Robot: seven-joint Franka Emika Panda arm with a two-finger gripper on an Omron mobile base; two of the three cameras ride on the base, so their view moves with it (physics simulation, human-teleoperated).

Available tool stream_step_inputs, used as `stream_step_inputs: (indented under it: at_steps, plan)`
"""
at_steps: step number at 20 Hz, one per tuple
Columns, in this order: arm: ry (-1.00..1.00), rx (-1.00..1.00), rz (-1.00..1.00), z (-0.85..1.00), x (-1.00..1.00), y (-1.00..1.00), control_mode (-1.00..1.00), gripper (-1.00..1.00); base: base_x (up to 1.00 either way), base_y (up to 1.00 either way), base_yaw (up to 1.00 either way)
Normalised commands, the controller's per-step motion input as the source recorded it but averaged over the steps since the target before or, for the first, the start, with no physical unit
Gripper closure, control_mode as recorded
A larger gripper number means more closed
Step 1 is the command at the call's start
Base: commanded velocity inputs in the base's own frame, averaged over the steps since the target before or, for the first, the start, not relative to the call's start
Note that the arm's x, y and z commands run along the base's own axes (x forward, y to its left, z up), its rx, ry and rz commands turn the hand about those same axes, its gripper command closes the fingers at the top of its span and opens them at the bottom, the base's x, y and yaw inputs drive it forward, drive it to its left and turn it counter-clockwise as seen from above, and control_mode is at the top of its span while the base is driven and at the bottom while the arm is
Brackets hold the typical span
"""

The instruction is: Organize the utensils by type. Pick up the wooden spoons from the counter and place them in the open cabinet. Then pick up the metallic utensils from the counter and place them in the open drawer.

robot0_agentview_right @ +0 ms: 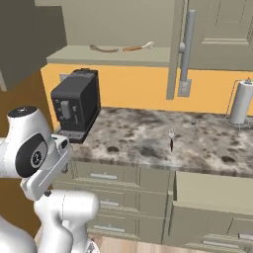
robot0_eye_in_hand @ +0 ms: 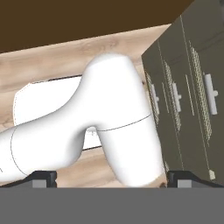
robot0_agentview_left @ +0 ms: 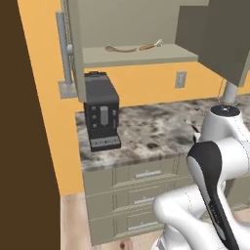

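Arm (robot0_agentview_left: 215, 180) nearest the cameras, folded low in front of the base cabinets, hand pointing down toward the wood floor (robot0_eye_in_hand: 52, 57). Gripper (robot0_eye_in_hand: 112, 177) in the hand view: the two dark fingertips (robot0_eye_in_hand: 43, 178) sit at opposite sides of the frame, jaws spread fully wide, nothing between them, nothing held.

Counter (robot0_agentview_right: 148, 138): mottled stone worktop running left to right behind the arm. Wall cabinet (robot0_agentview_left: 132, 29) above its left end, door swung open with the long grey bar handle (robot0_agentview_left: 62, 46) on it. Both wooden spoons lie on the cabinet's shelf: darker brown spoon (robot0_agentview_left: 119, 49) to the left, orange-brown spoon with the pale bowl (robot0_agentview_left: 150, 46) just to its right, roughly end to end; can't tell if they touch.

Drawer (robot0_agentview_right: 212, 195) pulled out below the counter's right part, plain beige inside, nothing visible in it from this angle. Stacked narrower drawers (robot0_agentview_left: 132, 195) to its left are closed.

Black coffee machine (robot0_agentview_left: 101, 114) stands upright on the counter's left end, under the open cabinet. Paper towel holder (robot0_agentview_right: 241, 104) stands at the far right, near the wall.

Fork (robot0_agentview_right: 171, 138) lies mid-counter, tines toward the wall, dark handle toward the near edge. Small grey item (robot0_agentview_right: 193, 120) farther back-right on the counter, likely the metal spoon, too small to confirm.
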Motion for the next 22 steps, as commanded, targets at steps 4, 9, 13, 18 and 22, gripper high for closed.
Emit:
stream_step_inputs:
  at_steps: [4, 9, 13, 18, 22]
  plan:
    - [0.00, 0.00, 0.00, 0.00, 0.00, 0.00, 1.00, -1.00, -0.18, -0.37, -0.33]
    - [0.00, 0.00, 0.00, 0.00, 0.00, 0.00, 1.00, -1.00, -0.05, -0.44, -0.32]
    - [0.00, 0.00, 0.00, 0.00, 0.00, 0.00, 1.00, -1.00, -0.01, -0.37, -0.35]
    - [0.00, 0.00, 0.00, 0.00, 0.00, 0.00, 1.00, -1.00, 0.00, -0.15, -0.35]
    - [0.00, 0.00, 0.00, 0.00, 0.00, 0.00, 1.00, -1.00, -0.01, -0.18, -0.37]
